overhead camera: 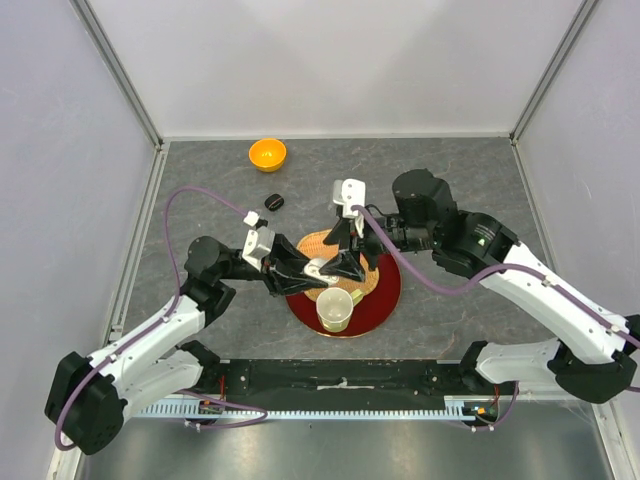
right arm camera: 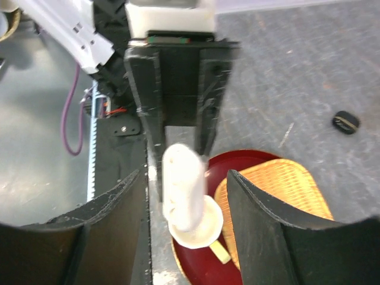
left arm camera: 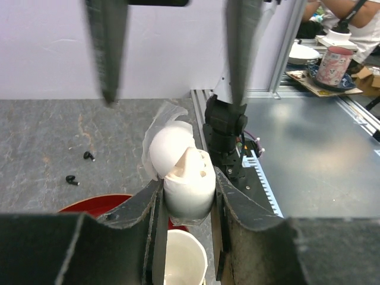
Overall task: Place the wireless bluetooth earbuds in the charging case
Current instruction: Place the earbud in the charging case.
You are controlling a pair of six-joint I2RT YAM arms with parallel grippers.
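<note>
Over the red plate [overhead camera: 385, 295], the left gripper [left arm camera: 189, 185] has its fingers squeezed in on the base of a white charging case [left arm camera: 184, 169]. The case is lifted clear of the plate with its lid flipped open. Right under it, on the plate, stands a white cup [overhead camera: 335, 310], mouth up.

Coming in from the plate's far side is the right gripper [right arm camera: 187, 178]. Its fingers are spread wide, one on each side of the case's lid. They grip nothing, with daylight showing on both sides.

Now the buds: two black earbuds [left arm camera: 89, 156] lie on the grey table off the plate's edge, near each other and well away from the case. The white pair I can't make out, and whether anything sits inside the case is impossible to tell from here.

A woven wicker mat [right arm camera: 279, 196] lies partly on the plate. Further out beyond the plate sits a black oval pod [overhead camera: 272, 201], and past that an orange bowl [overhead camera: 267, 153].
</note>
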